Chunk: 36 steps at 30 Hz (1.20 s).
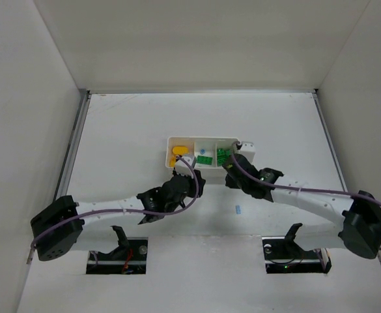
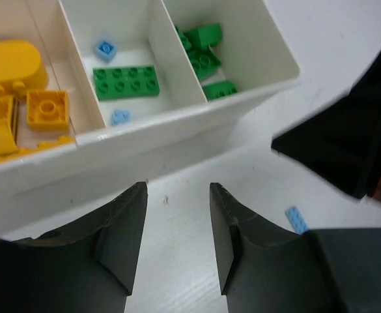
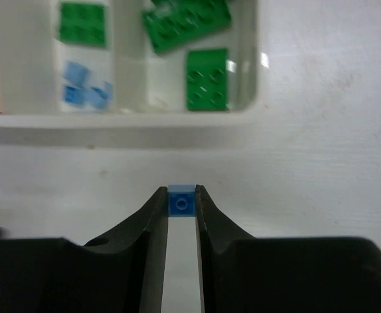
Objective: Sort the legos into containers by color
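Note:
The white three-compartment tray [image 1: 169,141] sits mid-table. Its left compartment holds yellow-orange bricks [image 2: 47,107], the middle holds a green brick [image 2: 125,81] and small light blue bricks [image 3: 86,93], the right holds green bricks [image 3: 206,78]. My right gripper [image 3: 181,195] is shut on a tiny blue brick [image 3: 181,203], held just in front of the tray's near wall. My left gripper [image 2: 177,192] is open and empty, just in front of the tray's near wall [image 2: 144,137]. A light blue brick [image 1: 238,209] lies loose on the table; it also shows in the left wrist view [image 2: 296,218].
White walls enclose the table on the left, back and right. The two arms [image 1: 294,192] lie close together in front of the tray. The right arm appears as a dark shape [image 2: 346,143] at the right of the left wrist view.

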### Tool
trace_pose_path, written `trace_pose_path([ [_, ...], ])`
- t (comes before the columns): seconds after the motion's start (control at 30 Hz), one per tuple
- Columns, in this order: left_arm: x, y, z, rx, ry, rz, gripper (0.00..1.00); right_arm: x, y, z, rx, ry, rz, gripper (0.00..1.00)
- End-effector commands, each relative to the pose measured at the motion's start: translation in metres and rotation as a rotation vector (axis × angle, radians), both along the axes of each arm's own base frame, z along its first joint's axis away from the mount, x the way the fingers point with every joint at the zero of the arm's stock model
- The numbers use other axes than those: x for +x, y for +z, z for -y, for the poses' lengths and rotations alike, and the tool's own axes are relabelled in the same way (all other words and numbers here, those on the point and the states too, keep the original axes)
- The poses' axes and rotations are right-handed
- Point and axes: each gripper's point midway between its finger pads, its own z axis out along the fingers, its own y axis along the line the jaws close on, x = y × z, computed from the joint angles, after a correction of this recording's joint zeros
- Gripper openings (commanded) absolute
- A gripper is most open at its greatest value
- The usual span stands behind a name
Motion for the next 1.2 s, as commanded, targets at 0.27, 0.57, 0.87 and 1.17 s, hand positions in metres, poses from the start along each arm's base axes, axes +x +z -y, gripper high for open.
trace_pose_path([
  [0.27, -0.050, -0.012, 0.026, 0.035, -0.031, 0.032, 0.38, 0.108, 0.090, -0.093, 0.175, 0.109, 0.231, 0.27],
  [0.57, -0.078, -0.029, 0.075, 0.076, -0.073, 0.013, 0.33, 0.117, 0.102, -0.061, 0.183, 0.029, 0.280, 0.45],
  [0.87, -0.107, -0.054, 0.142, 0.226, -0.105, -0.048, 0.35, 0.091, 0.088, 0.009, 0.201, -0.071, 0.310, 0.46],
  [1.17, -0.095, -0.069, 0.143, 0.297, 0.045, -0.087, 0.35, 0.074, 0.082, 0.037, 0.238, -0.095, 0.321, 0.46],
])
